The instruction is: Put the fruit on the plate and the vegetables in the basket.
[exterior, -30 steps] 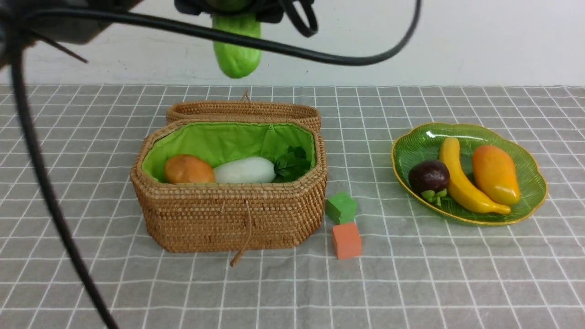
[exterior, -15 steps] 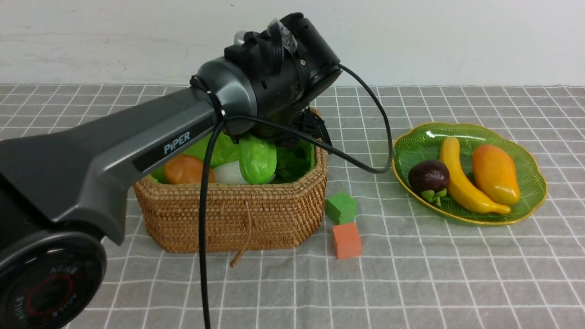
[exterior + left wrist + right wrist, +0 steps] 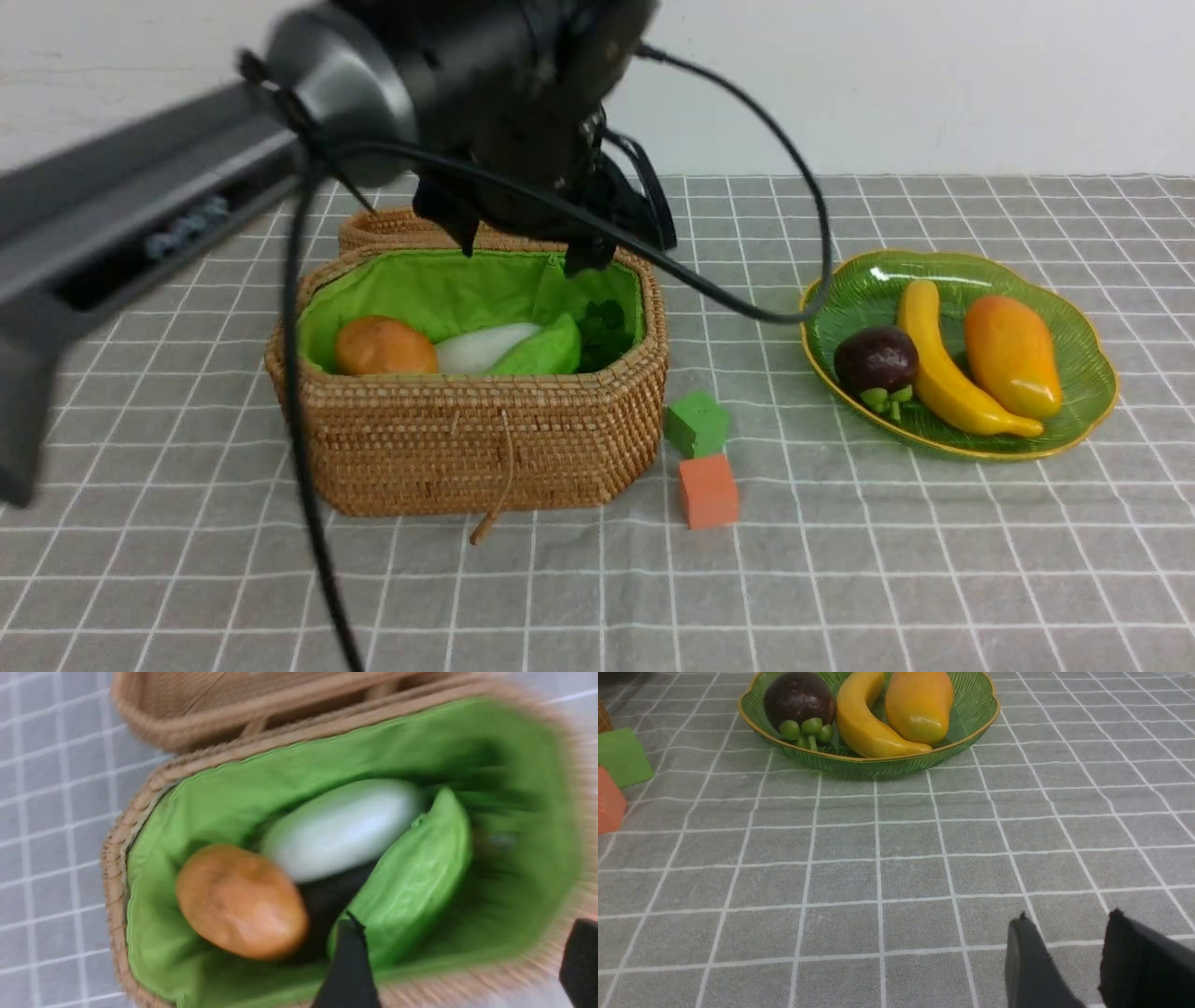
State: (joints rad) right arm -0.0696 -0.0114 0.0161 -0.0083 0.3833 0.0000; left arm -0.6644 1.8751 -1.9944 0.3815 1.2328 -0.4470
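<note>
Your left arm (image 3: 140, 205) reaches in over the basket (image 3: 467, 439), its wrist blurred. The left gripper (image 3: 523, 252) hangs just above the basket's far rim. Its jaws stand apart with nothing between them; in the left wrist view one dark fingertip (image 3: 348, 961) shows at one side and the other at the frame's edge, a wide gap between.

Basket: open, green lining (image 3: 448, 285) showing, with the woven lid (image 3: 392, 224) lying behind it. Inside, from the robot's left to its right: potato (image 3: 386, 346), white radish (image 3: 476, 345), ridged gourd (image 3: 541, 350), leafy greens (image 3: 602, 327). The gourd lies tilted, leaning on the radish and free of the gripper. The left wrist view shows the same: gourd (image 3: 416, 882) against radish (image 3: 341, 828), potato (image 3: 240, 900) beside them.

Plate (image 3: 1088, 392): well to the right of the basket on the gridded cloth (image 3: 840, 579). It holds the mangosteen (image 3: 876, 359), banana (image 3: 948, 369) and mango (image 3: 1013, 355), side by side, leaf cap of the mangosteen towards the camera.

Between basket and plate sit a green cube (image 3: 696, 424) and an orange cube (image 3: 708, 491), just beside each other, near the basket's right end.

The right gripper (image 3: 1069, 933) shows in its own wrist view only, low over bare cloth, well short of the plate. Jaws a little apart, empty.

Writing: you get none that is legible. The arm's side panel is too blurred to read.
</note>
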